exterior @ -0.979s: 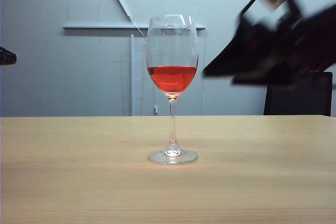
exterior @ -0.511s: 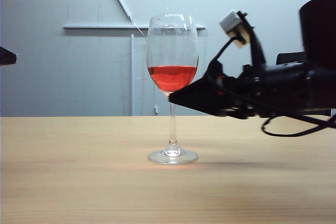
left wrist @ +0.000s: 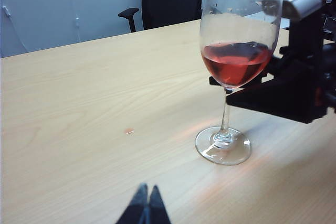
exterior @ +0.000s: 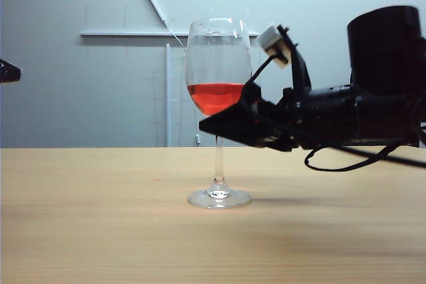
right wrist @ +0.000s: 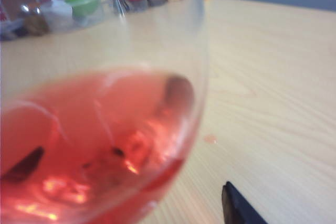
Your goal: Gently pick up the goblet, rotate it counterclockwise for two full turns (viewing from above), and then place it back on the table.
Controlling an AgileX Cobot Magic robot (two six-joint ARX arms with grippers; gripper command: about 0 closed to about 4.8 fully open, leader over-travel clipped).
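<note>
Red liquid: it sits in the lower part of the goblet's bowl; the goblet stands upright on its round foot near the middle of the tan wooden desk.
Right gripper: it comes in level from the right, its dark tip at the bottom of the bowl where the stem begins; whether it touches the glass I cannot tell.
Change: a second ago this arm was a blur high up and well apart from the glass; half a second ago its tip was just short of the stem; now it crosses the stem line.
Right fingers: spread, one either side of the bowl, nothing clamped.
Left gripper: well above bare desk, well apart from the goblet, its fingers pressed together on nothing.
Left wrist view only: dark fingers flank the base of the bowl.
Right wrist view only: the bowl fills the left part of the frame, with one dark fingertip at the edge.
</note>
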